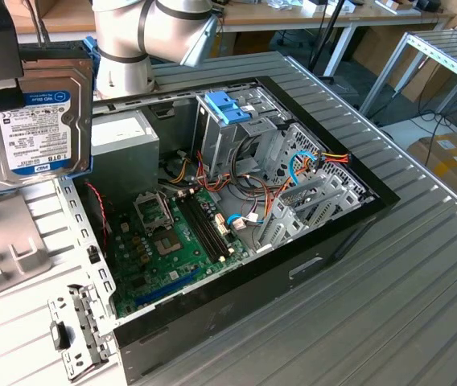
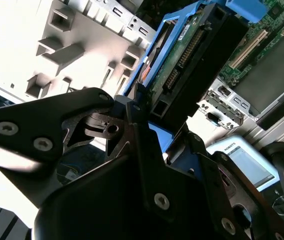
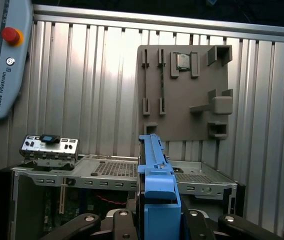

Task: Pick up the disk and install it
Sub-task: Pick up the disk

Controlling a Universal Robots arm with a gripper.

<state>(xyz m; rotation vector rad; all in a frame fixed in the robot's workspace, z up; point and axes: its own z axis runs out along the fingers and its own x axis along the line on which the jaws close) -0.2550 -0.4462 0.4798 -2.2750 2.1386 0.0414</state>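
Observation:
The disk (image 1: 39, 121), a grey-metal hard drive with a white label and light-blue side rails, hangs on edge in the air at the exterior view's left, above the table beside the open computer case (image 1: 293, 265). My gripper (image 1: 3, 90) is shut on the disk from above. In the second wrist view the black fingers (image 2: 139, 107) clamp the disk (image 2: 197, 55) at its connector end. In the first wrist view the disk's blue rail (image 3: 154, 175) stands upright in my gripper (image 3: 157, 222), over the case's edge.
Inside the case lie a green motherboard (image 1: 172, 241), a tall metal cage with a bright-blue bracket (image 1: 227, 104), loose cables (image 1: 309, 165) and a power supply (image 1: 124, 141). A grey fixture plate (image 3: 184, 90) and a teach pendant (image 3: 2, 55) rest on the ribbed table (image 1: 422, 265).

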